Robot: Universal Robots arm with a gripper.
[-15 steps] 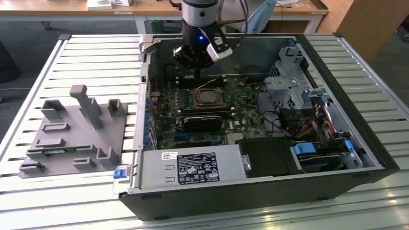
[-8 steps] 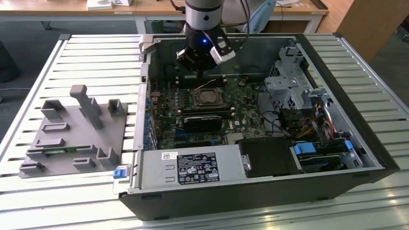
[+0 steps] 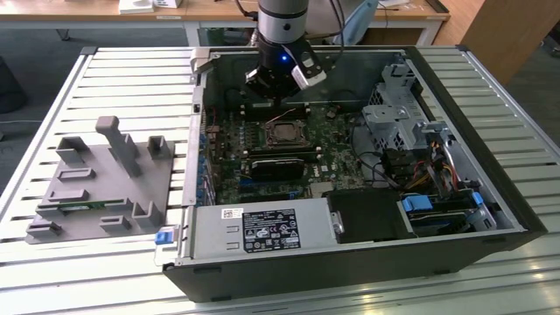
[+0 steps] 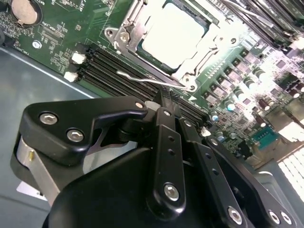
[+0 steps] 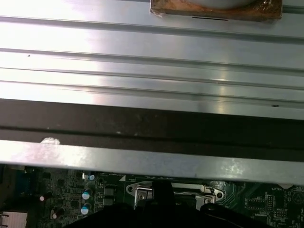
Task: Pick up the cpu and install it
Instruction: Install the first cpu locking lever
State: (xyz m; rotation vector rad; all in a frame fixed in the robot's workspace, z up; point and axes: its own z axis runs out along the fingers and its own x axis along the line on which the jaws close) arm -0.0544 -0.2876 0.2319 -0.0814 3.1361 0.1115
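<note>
Cpu (image 4: pixel 173 35) sits flat in the socket frame (image 4: pixel 124 34) on the green board (image 4: pixel 57 33), silver top up; frame's wire lever (image 4: pixel 147 80) lies alongside. In the exterior view the cpu (image 3: pixel 282 136) is mid-board inside the open computer case (image 3: pixel 516 197). End effector (image 3: pixel 278 98) hovers just behind the socket, near the case's far wall; its fingers (image 4: pixel 164 107) look pressed together, holding nothing. Grey tray (image 3: pixel 96 177) rests on the slatted surface (image 3: pixel 52 282), at the exterior view's left, well apart.
</note>
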